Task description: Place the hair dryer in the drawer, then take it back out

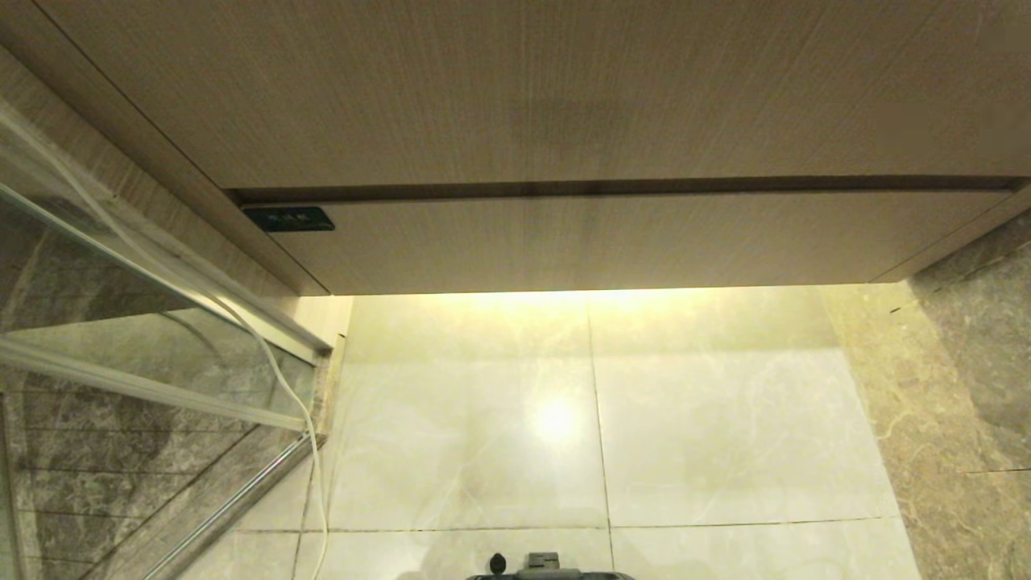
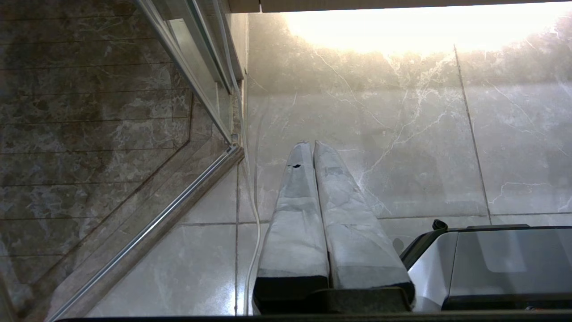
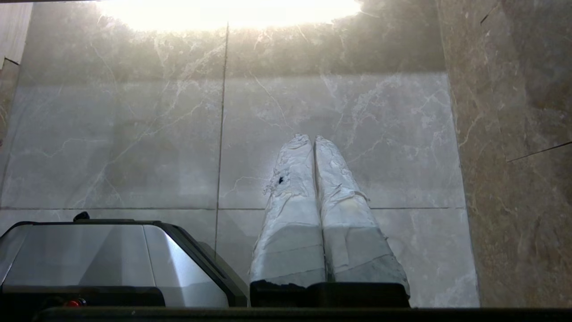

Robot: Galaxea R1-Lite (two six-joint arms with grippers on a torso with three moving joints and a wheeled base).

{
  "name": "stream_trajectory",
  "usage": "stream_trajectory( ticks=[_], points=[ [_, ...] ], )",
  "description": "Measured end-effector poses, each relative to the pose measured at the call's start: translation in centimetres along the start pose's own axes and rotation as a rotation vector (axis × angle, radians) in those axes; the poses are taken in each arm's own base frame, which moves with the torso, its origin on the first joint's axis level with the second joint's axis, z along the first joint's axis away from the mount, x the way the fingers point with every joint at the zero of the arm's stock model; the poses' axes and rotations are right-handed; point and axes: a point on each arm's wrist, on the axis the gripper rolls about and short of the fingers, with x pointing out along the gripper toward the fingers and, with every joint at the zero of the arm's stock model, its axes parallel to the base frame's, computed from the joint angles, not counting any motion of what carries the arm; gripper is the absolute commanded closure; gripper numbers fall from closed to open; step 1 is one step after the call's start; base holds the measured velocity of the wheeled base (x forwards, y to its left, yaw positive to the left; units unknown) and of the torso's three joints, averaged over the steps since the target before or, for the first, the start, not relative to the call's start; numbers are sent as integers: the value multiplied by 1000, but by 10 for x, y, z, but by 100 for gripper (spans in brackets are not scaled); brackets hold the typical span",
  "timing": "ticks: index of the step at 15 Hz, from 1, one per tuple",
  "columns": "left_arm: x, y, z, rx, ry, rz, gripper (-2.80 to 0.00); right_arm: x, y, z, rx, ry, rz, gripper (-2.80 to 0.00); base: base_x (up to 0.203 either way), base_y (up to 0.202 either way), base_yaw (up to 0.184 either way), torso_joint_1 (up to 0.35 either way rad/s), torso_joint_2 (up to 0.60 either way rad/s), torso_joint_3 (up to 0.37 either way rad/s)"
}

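The drawer (image 1: 612, 242) is the shallow light wood front under the taller wood panel (image 1: 523, 89), and it stands closed. The hair dryer is out of view. Neither arm shows in the head view. My left gripper (image 2: 311, 144) hangs over the pale floor tiles, its two taped fingers pressed together with nothing between them. My right gripper (image 3: 313, 137) hangs the same way over the tiles, shut and empty.
A glass shower door (image 1: 121, 322) with a metal rail (image 1: 233, 503) stands at the left, and a white cord (image 1: 310, 451) runs down beside it. A dark marble wall (image 1: 958, 379) closes the right side. My base (image 1: 540, 568) shows at the near edge.
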Motion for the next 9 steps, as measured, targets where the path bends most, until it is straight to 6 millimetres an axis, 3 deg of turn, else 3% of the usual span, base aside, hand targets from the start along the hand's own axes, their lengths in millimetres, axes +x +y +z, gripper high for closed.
stream_trajectory(
  ticks=[9],
  points=[
    [0,0,0,-1,0,0,0,0,0,0,2,-1,-5,0,0,0,0,0,0,0]
  ],
)
